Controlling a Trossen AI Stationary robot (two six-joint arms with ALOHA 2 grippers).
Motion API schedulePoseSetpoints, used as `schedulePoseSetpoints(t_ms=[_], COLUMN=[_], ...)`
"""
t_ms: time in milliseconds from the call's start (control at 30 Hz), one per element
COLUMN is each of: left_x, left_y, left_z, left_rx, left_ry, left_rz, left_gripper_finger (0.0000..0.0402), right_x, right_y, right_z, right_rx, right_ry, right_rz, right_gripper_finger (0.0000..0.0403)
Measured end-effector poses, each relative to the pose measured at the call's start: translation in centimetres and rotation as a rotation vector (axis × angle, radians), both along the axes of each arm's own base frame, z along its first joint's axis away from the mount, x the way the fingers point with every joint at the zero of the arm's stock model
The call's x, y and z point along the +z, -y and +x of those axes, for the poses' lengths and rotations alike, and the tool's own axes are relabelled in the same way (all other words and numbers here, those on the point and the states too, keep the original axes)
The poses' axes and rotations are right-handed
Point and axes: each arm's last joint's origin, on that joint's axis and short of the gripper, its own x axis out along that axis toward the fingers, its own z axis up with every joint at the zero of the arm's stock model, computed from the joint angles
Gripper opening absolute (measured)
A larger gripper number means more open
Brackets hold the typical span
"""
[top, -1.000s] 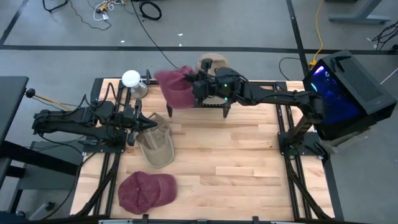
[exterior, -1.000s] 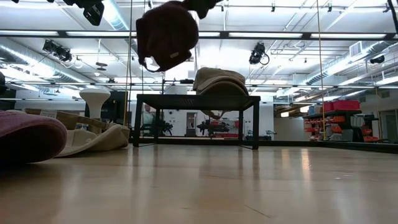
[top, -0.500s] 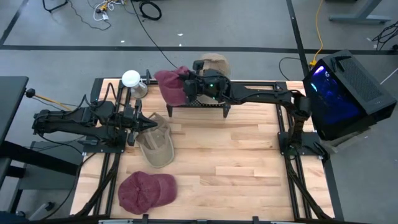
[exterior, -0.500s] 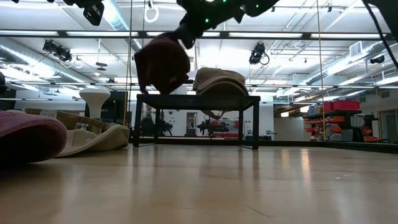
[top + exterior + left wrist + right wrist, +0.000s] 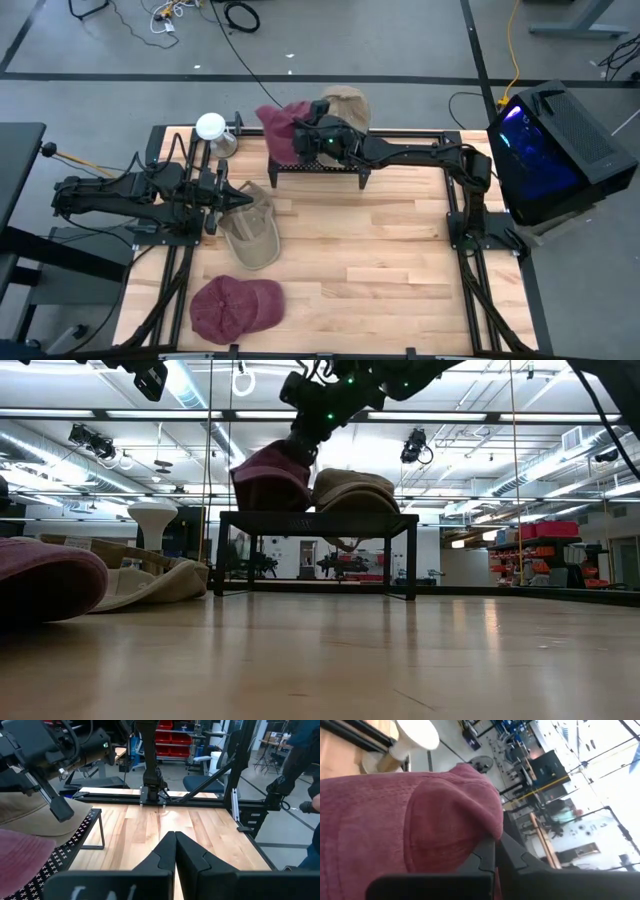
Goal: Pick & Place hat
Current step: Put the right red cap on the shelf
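A maroon hat [image 5: 278, 122] is at the left end of the black rack [image 5: 320, 165] at the table's far side, next to a tan hat [image 5: 345, 103] that rests on the rack's top. My right gripper [image 5: 300, 445] reaches in from the table's right and is shut on the maroon hat [image 5: 405, 820]. My left gripper [image 5: 235, 195] waits shut at the table's left with nothing between its fingers [image 5: 165, 855]. It hovers over a second tan hat [image 5: 250, 232] that lies on the table. My right gripper pinches a fold of the maroon hat's cloth [image 5: 485, 827] between its two shut fingers. The fingers come from the table's right, slanting slightly down. The hat bulges out ahead of the fingers. In the low view its underside [image 5: 268, 505] is at the rack's top [image 5: 315, 517].
Another maroon hat [image 5: 235, 305] lies near the table's front left corner. A white stand [image 5: 211, 127] is at the far left, beside the rack. Bare wood [image 5: 400, 260] spreads over the middle and right of the table.
My right gripper has gone down and toward the table's far edge, staying shut on the maroon hat. The hat, which hung above the rack's left end, has come down to the level of the rack's top beside the tan hat.
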Motion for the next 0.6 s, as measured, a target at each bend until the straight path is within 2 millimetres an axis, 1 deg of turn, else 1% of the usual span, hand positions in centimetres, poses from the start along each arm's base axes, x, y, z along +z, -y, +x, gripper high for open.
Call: schedulePoseSetpoints(t_ms=[133, 300, 600], left_x=[0.0, 0.0, 0.0], left_y=[0.0, 0.0, 0.0], left_z=[0.0, 0.0, 0.0], left_rx=[0.000, 0.000, 0.000], left_ry=[0.000, 0.000, 0.000], left_rz=[0.000, 0.000, 0.000], left_gripper_finger=[0.0014, 0.0014, 0.0014], right_x=[-0.1, -0.7, -1.1], right_y=[0.0, -0.2, -0.2], right_z=[0.0, -0.1, -0.3], right_rx=[0.003, 0.014, 0.009], right_ry=[-0.047, -0.104, -0.138], right_rz=[-0.032, -0.015, 0.006], right_gripper_finger=[0.0000, 0.0000, 0.0000])
